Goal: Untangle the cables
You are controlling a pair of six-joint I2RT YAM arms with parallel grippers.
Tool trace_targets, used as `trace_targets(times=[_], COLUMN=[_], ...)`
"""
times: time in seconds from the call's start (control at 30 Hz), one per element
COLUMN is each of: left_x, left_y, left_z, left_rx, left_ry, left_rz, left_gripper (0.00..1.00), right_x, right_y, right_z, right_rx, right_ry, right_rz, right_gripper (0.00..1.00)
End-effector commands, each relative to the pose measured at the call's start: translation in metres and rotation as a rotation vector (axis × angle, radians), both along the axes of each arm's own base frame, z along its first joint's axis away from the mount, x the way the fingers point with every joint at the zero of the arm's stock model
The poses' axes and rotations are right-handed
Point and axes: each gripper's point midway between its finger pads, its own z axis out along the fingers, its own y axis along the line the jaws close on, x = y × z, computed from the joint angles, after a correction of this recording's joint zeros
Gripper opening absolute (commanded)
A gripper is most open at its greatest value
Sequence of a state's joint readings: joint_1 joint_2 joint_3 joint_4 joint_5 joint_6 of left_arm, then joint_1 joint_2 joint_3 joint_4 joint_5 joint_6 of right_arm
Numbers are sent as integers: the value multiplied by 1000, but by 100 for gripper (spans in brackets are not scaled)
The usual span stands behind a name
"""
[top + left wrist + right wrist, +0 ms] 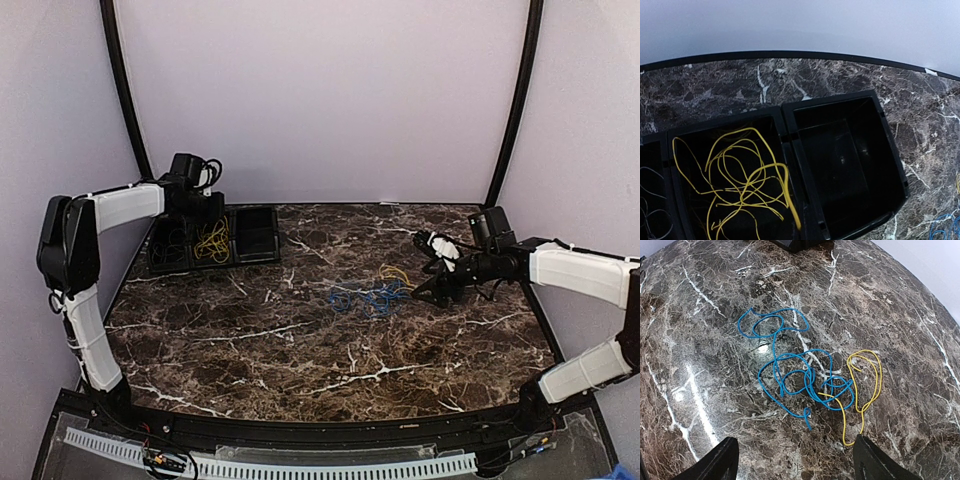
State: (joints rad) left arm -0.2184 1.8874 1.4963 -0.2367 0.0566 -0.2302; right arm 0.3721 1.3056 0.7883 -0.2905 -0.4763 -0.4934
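A blue cable (809, 380) lies in loose loops on the marble table, mid-right in the top view (365, 298). A short yellow cable (880, 375) lies to its right, one end crossing into the blue loops. My right gripper (797, 462) hovers just near of them, open, with nothing between its fingers (720, 462). In the top view it sits right of the cables (420, 292). Another yellow cable (735, 175) hangs from my left gripper over the middle compartment of a black tray (790, 145). My left gripper (205, 210) hangs over that tray; its fingers are hidden in the left wrist view.
The black tray (215, 265) stands at the back left. Its right compartment (840, 160) holds nothing, and its left one holds a thin grey cord (650, 210). Black curved frame poles rise at both back corners. The table's back edge runs just behind the tray.
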Motion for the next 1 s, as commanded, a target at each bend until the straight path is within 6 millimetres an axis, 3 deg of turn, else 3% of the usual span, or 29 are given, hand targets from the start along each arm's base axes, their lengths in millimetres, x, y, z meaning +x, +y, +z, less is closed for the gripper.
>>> trace_targets(times=[0.0, 0.27, 0.5, 0.63, 0.77, 0.97], left_x=[4, 6, 10, 13, 12, 4], left_y=[13, 27, 20, 21, 25, 32], left_z=[-29, -56, -76, -69, -52, 0], left_rx=[26, 84, 81, 86, 98, 103], left_ry=[79, 141, 164, 158, 147, 65], left_rz=[61, 125, 88, 91, 107, 131], left_gripper=[0, 0, 0, 2, 13, 35], right_x=[0, 0, 0, 3, 9, 27], right_y=[1, 0, 1, -1, -3, -9], right_z=[3, 2, 1, 2, 6, 18], right_rx=[16, 12, 12, 9, 14, 18], right_ry=[-23, -21, -12, -15, -16, -22], right_rz=[11, 11, 14, -1, -35, -82], right_gripper=[80, 80, 80, 80, 80, 80])
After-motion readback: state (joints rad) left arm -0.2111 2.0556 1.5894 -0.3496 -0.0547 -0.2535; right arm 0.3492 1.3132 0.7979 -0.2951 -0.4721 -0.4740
